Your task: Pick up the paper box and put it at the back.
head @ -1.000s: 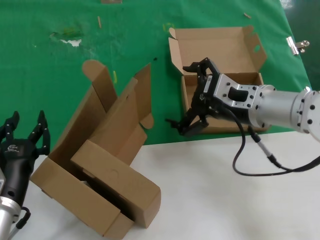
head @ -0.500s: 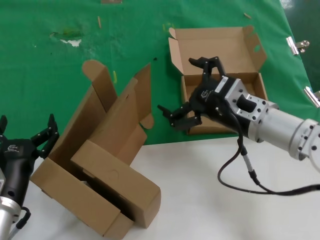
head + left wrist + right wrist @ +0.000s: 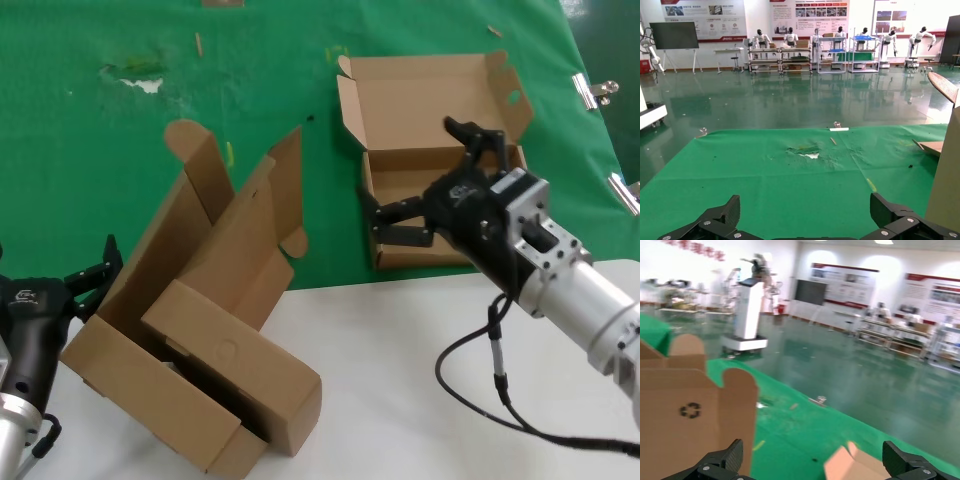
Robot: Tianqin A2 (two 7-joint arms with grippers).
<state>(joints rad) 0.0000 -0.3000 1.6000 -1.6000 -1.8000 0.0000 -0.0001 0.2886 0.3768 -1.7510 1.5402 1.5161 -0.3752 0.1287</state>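
Note:
The paper box (image 3: 430, 100) lies open on the green cloth (image 3: 120, 140), lid tilted back, tray near the cloth's front edge. My right gripper (image 3: 432, 175) is open and empty, hovering over the tray with one finger by the tray's left wall and the other near the lid. In the right wrist view the gripper (image 3: 815, 456) is open, with a corner of the paper box (image 3: 850, 467) between its fingers. My left gripper (image 3: 85, 275) is open and empty at the front left, beside the big carton; in its wrist view it (image 3: 806, 212) faces the cloth (image 3: 765, 180).
A bigger brown carton (image 3: 215, 235) with raised flaps lies at the left, a long carton (image 3: 235, 365) across it on the white tabletop (image 3: 420, 400). Binder clips (image 3: 596, 90) sit at the cloth's right edge. A ragged white patch (image 3: 148, 85) marks the cloth's back left.
My right gripper has swung right and back, from the tray's front left corner to over the tray, still open. My left gripper has opened wider at the front left.

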